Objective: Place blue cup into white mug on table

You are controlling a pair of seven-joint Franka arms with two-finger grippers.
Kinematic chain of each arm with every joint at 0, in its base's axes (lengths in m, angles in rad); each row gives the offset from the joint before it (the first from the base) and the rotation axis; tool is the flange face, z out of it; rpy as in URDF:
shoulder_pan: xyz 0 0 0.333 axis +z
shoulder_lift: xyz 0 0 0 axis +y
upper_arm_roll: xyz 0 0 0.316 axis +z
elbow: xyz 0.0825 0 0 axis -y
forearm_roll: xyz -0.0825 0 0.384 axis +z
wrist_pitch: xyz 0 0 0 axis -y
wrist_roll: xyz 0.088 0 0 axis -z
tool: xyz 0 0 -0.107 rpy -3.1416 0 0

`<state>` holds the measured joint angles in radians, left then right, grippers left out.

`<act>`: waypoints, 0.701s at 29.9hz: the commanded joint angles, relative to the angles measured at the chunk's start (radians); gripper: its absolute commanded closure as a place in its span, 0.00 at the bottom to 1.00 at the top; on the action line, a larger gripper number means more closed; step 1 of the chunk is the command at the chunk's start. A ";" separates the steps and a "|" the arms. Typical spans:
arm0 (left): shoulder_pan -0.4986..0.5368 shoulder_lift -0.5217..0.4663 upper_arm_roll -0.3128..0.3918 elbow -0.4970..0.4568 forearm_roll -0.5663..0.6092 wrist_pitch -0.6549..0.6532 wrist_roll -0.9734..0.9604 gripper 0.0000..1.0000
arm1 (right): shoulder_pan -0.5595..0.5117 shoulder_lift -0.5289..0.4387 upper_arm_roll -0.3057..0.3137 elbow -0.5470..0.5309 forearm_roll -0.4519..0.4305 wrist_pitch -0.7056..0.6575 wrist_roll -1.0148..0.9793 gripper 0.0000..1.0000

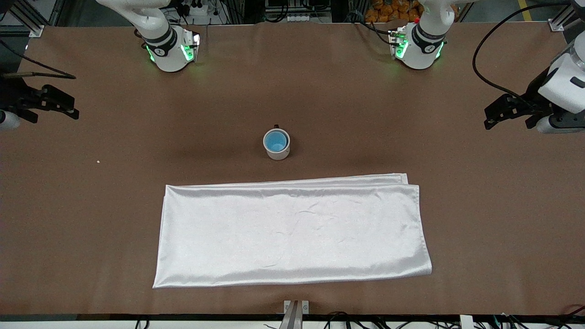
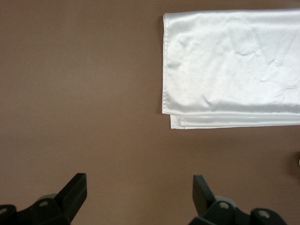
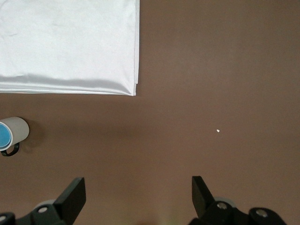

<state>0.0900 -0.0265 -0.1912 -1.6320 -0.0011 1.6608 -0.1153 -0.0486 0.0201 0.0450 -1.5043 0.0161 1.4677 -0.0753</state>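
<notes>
The blue cup [image 1: 275,140] sits upright inside the white mug [image 1: 277,151], which stands mid-table, farther from the front camera than the cloth. The mug's dark handle points toward the robot bases. In the right wrist view the mug [image 3: 17,128] with the blue cup [image 3: 3,136] in it shows at the edge. My left gripper [image 1: 488,118] is open and empty over the bare table [image 1: 411,114] at the left arm's end; its wrist view shows it [image 2: 139,180] over bare tabletop. My right gripper [image 1: 73,107] is open and empty at the right arm's end, and shows in its wrist view [image 3: 138,183].
A folded white satin cloth [image 1: 292,230] lies flat nearer to the front camera than the mug; it also shows in the left wrist view [image 2: 234,65] and the right wrist view [image 3: 65,42]. A tiny white crumb [image 1: 98,161] lies toward the right arm's end.
</notes>
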 commanded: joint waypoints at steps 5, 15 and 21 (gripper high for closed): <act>-0.001 -0.023 0.012 -0.011 -0.028 -0.022 0.026 0.00 | -0.005 -0.009 0.009 0.004 -0.021 -0.004 0.012 0.00; -0.001 -0.023 0.012 -0.009 -0.025 -0.024 0.028 0.00 | -0.005 -0.006 0.007 0.004 -0.019 0.002 0.012 0.00; -0.003 -0.024 0.012 -0.009 -0.020 -0.024 0.026 0.00 | -0.010 -0.003 0.007 0.003 -0.016 0.037 0.012 0.00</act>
<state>0.0900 -0.0267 -0.1897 -1.6320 -0.0011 1.6502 -0.1153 -0.0489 0.0202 0.0451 -1.5042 0.0154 1.4800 -0.0753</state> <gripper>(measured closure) 0.000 0.000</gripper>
